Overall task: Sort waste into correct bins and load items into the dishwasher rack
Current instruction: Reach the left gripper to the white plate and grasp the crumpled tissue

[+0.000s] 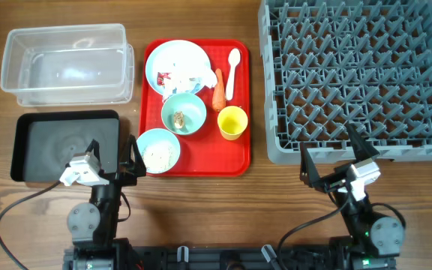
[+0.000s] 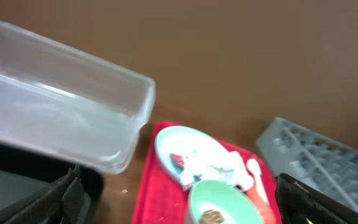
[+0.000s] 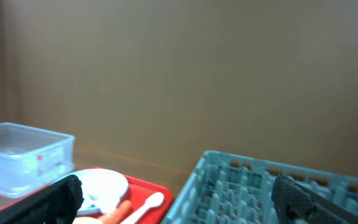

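On the red tray sit a light blue plate with crumpled white tissue and a red wrapper, a bowl with a brown scrap, a bowl with rice, a yellow cup, an orange carrot and a white spoon. The clear tub and black tray lie left. The grey rack is right. My left gripper is open over the black tray's right edge. My right gripper is open at the rack's front edge. Both are empty.
The left wrist view shows the clear tub, the plate, a bowl and the rack's corner. The right wrist view shows the rack, spoon and tub. Bare wooden table surrounds everything.
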### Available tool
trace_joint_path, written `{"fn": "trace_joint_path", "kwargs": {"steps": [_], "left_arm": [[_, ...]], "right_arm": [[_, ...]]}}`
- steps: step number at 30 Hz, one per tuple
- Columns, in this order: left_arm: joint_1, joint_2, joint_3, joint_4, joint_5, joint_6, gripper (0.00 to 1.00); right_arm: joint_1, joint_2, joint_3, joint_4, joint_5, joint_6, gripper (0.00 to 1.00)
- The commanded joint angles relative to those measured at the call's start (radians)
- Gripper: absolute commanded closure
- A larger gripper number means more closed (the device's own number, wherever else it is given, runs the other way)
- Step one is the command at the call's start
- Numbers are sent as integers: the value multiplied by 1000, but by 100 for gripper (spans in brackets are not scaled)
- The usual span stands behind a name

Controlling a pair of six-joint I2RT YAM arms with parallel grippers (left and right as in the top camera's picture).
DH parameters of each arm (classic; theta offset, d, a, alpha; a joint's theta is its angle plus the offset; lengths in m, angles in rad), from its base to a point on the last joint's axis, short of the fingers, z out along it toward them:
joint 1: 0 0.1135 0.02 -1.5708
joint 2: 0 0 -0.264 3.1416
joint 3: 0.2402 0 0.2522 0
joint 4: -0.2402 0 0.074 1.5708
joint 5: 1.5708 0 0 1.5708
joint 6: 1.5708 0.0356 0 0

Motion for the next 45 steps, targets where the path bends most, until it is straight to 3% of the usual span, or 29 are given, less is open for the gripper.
{"fn": "trace_joint_path", "kwargs": {"steps": [1, 7, 13, 16, 20, 28, 37, 40, 42, 45], "left_arm": [[3, 101, 201, -48, 95, 60, 0], [2, 468, 621, -270, 107, 82, 0], [-37, 977, 1129, -589, 127, 118, 0], [-117, 1242, 1358, -727, 117, 165, 0], [-211, 1584, 1612, -856, 100, 193, 0], [-266, 1999, 1632, -686, 80, 191, 0], [-270, 2201, 1627, -580, 55, 213, 1], [-270, 2249, 1627, -568, 54, 213, 13], [-270, 2271, 1627, -565, 54, 213, 46], [-270, 2282, 1627, -566, 54, 212, 86]], "right_arm": [[5, 133, 190, -5, -101, 26, 0], [5, 469, 590, -234, -204, -26, 0], [5, 804, 1024, -653, -229, -27, 0], [5, 929, 1155, -798, -240, -58, 0], [5, 1044, 1190, -816, -285, -74, 0], [5, 1210, 1190, -986, -272, 0, 0], [5, 1271, 1190, -997, -272, 0, 1], [5, 1271, 1190, -997, -272, 0, 0], [5, 1271, 1190, -997, -268, 0, 0], [5, 1271, 1190, -998, -262, 2, 0]]}}
